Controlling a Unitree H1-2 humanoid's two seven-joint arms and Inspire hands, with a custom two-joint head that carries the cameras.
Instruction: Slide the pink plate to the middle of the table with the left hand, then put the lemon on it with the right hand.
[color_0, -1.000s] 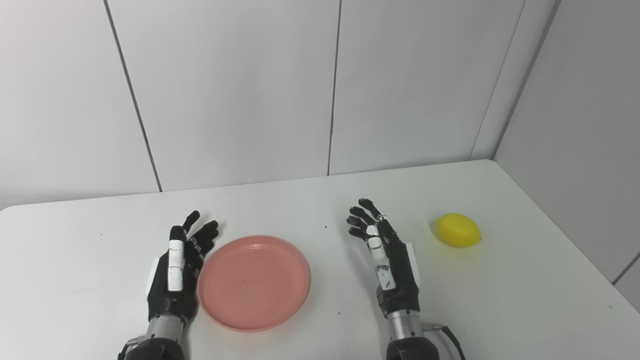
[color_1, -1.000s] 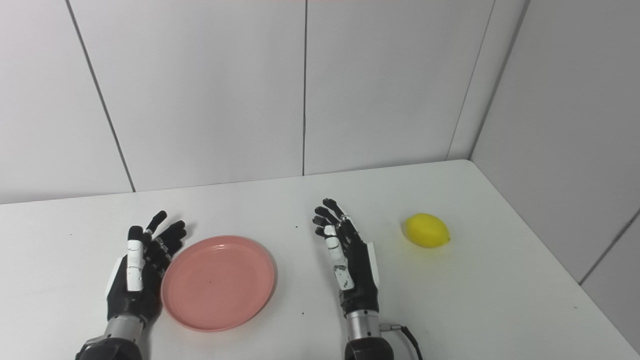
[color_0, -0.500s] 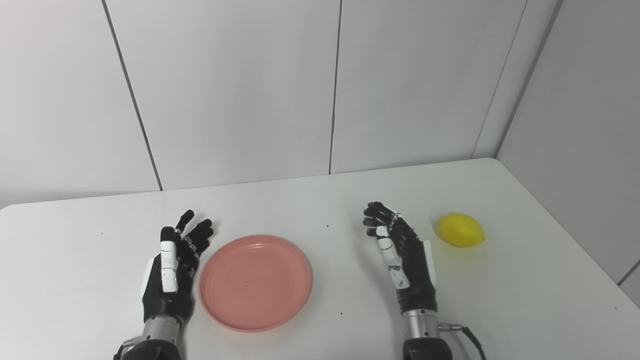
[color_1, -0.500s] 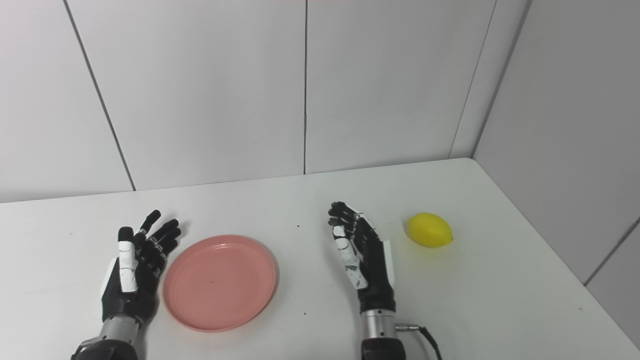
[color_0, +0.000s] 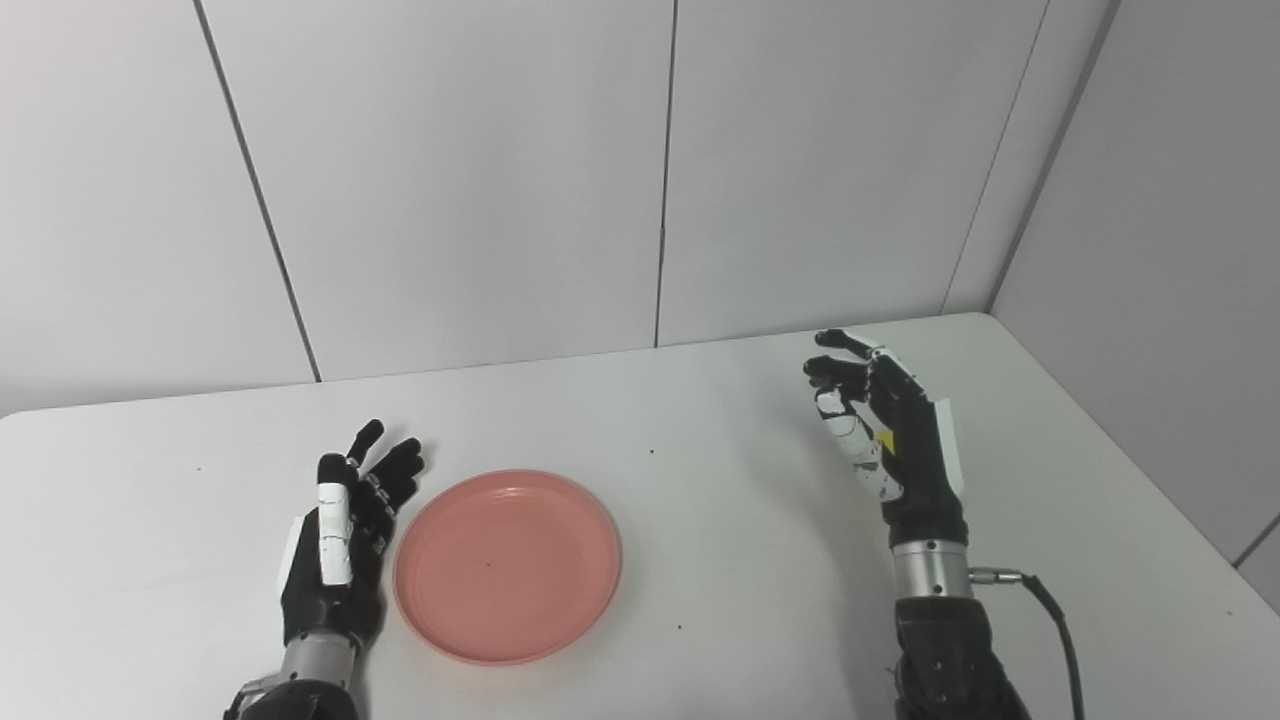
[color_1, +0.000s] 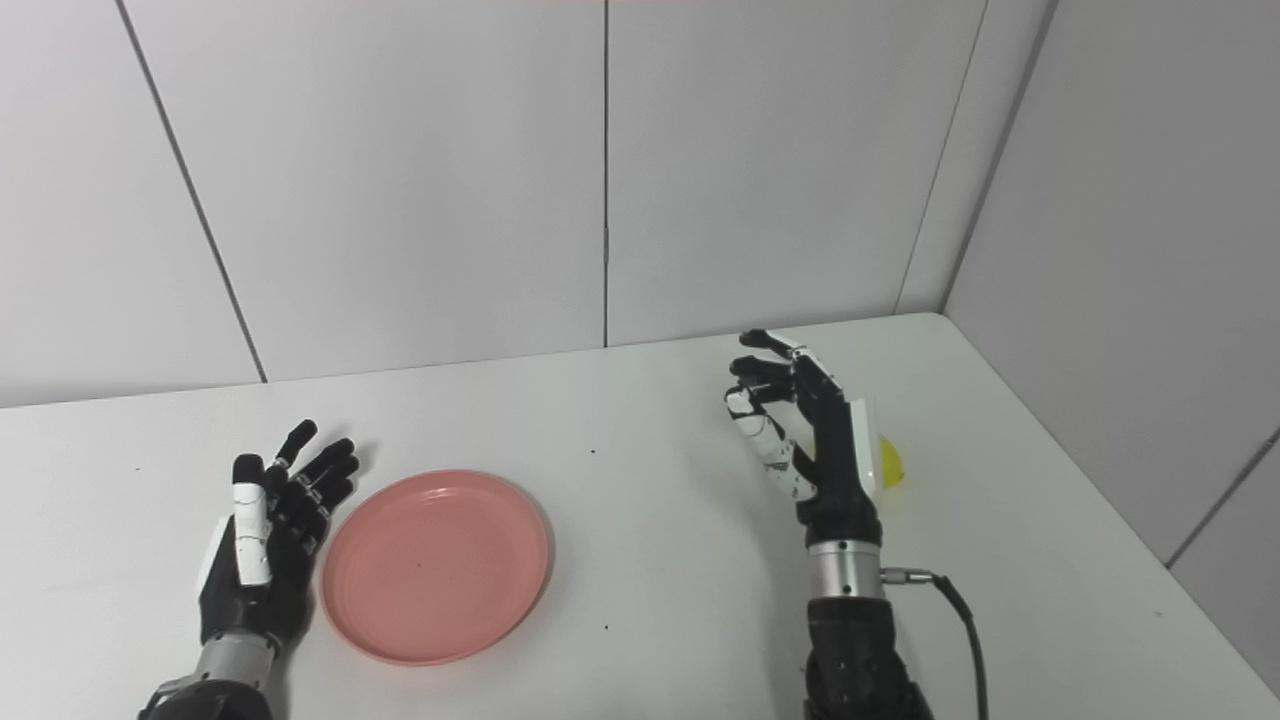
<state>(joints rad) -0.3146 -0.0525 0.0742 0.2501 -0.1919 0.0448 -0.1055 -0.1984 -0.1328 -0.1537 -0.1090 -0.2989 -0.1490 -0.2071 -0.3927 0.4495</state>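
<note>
Left eye view shows the plate flat on the bench, left of centre. The left hand rests just beside the plate's left rim, palm facing the plate, fingers spread and holding nothing; whether it touches the rim cannot be told.

The right hand is raised above the right part of the bench, fingers loosely curled and apart, gripping nothing. The lemon lies on the bench directly behind this hand. Only a yellow sliver shows past the hand's right edge in the right eye view, and a small patch between the fingers in the left eye view.

Key relation: the lemon lies on the far right side of the right hand, close to it and well apart from the left hand. The palm faces left, away from the fruit. The lemon's long axis cannot be read, since most of it is hidden.

Judgement: the plate slide appears done or nearly done; the lemon pick is the step in hand. The right hand likely must pass over the lemon and descend with the fingers wrapping it.
</note>
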